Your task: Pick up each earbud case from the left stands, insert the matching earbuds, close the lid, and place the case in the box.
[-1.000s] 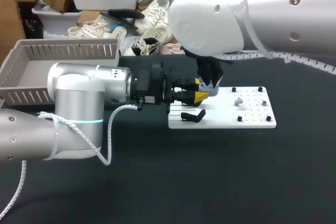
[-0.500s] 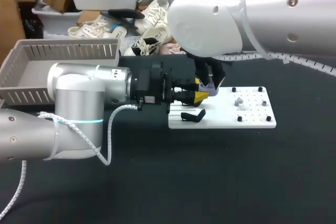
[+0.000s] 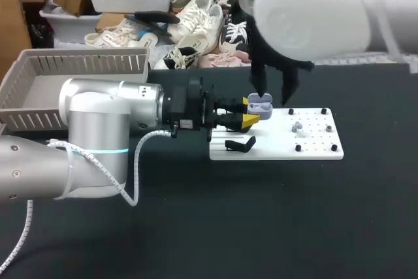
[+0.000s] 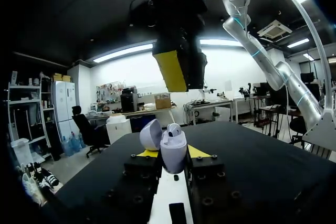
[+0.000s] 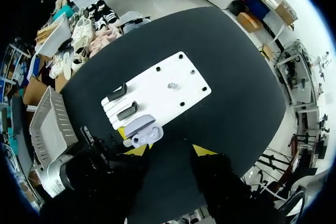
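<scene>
Our left hand clamps the open earbud case by its base, over the left edge of the white board. Our right hand hangs above, spread wide and empty. The case looks light, hard and slippery, so we judge it best held by the base, not the hinged lid.

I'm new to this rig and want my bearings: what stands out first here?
A lavender earbud case, lid open, sits clamped in the left gripper at the left edge of the white board. The right gripper hangs open and empty above it. A grey basket stands at the table's far left.
</scene>
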{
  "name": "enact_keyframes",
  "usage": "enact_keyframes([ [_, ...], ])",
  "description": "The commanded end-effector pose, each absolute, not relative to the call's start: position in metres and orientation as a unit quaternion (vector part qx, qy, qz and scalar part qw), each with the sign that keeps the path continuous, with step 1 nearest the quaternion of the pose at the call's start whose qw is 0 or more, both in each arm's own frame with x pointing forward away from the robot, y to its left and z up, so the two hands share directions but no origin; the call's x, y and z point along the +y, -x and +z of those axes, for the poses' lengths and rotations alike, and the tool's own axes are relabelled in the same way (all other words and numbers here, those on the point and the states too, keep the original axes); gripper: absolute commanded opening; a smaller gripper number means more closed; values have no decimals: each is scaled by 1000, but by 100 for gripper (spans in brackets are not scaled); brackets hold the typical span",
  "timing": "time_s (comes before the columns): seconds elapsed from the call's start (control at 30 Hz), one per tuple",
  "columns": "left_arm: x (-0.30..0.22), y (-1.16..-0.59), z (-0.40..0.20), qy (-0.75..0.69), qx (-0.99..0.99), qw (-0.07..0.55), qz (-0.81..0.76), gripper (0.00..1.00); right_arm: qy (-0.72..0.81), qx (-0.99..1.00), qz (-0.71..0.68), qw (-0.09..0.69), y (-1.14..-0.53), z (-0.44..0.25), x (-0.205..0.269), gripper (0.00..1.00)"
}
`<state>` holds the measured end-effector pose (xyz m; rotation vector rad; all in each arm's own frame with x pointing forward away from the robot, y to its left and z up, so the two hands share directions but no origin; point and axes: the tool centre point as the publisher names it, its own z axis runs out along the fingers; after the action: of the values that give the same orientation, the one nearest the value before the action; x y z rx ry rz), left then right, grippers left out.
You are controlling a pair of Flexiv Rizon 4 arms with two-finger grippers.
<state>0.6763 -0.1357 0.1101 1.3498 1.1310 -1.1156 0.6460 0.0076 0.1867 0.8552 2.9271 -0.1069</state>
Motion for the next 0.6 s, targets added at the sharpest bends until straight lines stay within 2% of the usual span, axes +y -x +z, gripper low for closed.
enact_keyframes([
  [0.03, -136, -676, 110, -558, 469, 506, -461, 0, -249, 963, 76, 70, -626, 181, -31, 49],
  [0.6, -136, -676, 110, -558, 469, 506, -461, 0, -191, 972, 107, 89, -648, 152, -71, 47],
])
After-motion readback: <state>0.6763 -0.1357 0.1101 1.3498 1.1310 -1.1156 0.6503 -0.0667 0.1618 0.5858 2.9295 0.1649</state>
